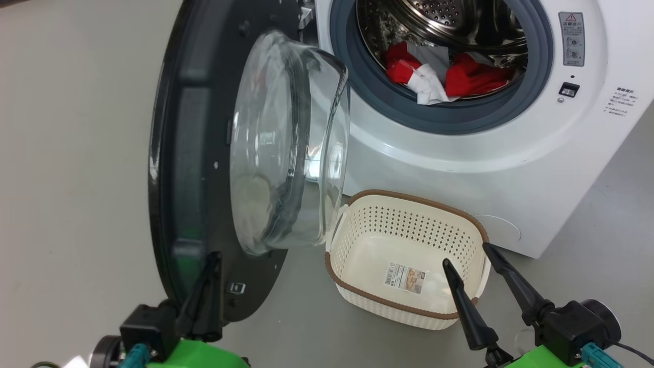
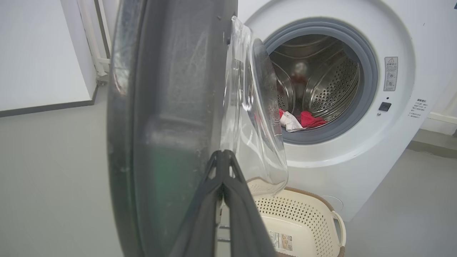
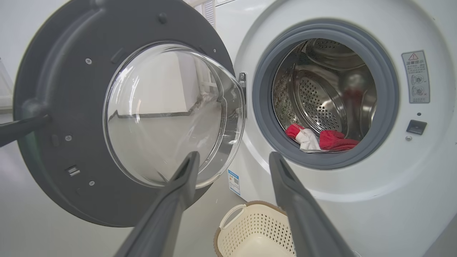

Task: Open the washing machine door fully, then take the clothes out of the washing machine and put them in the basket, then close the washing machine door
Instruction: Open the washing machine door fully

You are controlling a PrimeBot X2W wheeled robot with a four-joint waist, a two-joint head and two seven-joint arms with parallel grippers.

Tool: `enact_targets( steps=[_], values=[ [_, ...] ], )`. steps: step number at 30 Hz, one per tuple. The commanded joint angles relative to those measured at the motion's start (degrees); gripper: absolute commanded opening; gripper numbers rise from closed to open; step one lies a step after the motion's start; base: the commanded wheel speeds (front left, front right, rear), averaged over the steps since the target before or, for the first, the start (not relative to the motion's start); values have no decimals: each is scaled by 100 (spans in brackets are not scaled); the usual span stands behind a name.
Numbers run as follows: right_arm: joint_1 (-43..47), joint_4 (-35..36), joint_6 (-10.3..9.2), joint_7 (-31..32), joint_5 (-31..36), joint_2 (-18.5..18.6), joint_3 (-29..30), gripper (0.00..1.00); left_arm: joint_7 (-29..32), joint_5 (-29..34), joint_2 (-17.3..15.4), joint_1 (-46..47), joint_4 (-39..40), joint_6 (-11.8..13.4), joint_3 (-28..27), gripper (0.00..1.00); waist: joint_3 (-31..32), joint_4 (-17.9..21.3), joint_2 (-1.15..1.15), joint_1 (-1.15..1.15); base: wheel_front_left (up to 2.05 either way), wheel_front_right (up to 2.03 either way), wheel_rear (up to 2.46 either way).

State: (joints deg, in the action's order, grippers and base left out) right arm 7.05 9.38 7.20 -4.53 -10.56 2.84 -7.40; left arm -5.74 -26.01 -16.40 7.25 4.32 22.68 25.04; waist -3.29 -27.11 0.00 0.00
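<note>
A plain grey floor [image 1: 76,153] carries the white washing machine [image 1: 460,168], standing beyond the right fingers [image 1: 467,306], and the cream basket [image 1: 409,197], set near those fingers' tips, just before the machine's front.

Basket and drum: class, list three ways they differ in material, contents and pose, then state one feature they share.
Material: the basket is cream plastic with a brown rim; the drum is shiny steel.
Contents: the basket holds just a label; the drum holds red and white clothes.
Pose: the basket stands on the floor, opening upward; the drum sits in the washing machine, opening forward.
Shared: both have perforated walls.
</note>
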Motion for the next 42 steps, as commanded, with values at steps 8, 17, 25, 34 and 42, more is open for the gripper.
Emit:
enact_targets(
  steps=[8, 17, 25, 34, 42],
  values=[
    [-119, 283, 29, 106, 137, 4, -209, 100, -156, -146, -356, 266, -47, 148, -674, 0, -160, 4, 0, 0, 0, 0, 0],
    [-127, 372, 29, 226, 234, 4, -207, 100, -273, -250, -494, 440, -351, 205, -1007, 0, -266, 8, 0, 0, 0, 0, 0],
    [-150, 446, 29, 341, 319, 4, -208, 100, -398, -430, -534, 631, -643, 227, -1310, 0, -377, -43, 0, 0, 0, 0, 0],
    [-231, 517, 29, 458, 408, 4, -138, 100, -562, -532, -603, 968, -1052, 96, -1482, 0, -552, -126, 0, 0, 0, 0, 0],
    [-361, 562, 29, 555, 483, 4, -196, 100, -703, -571, -609, 1273, -1520, 52, -1618, 0, -651, -116, 0, 0, 0, 0, 0]
  ],
)
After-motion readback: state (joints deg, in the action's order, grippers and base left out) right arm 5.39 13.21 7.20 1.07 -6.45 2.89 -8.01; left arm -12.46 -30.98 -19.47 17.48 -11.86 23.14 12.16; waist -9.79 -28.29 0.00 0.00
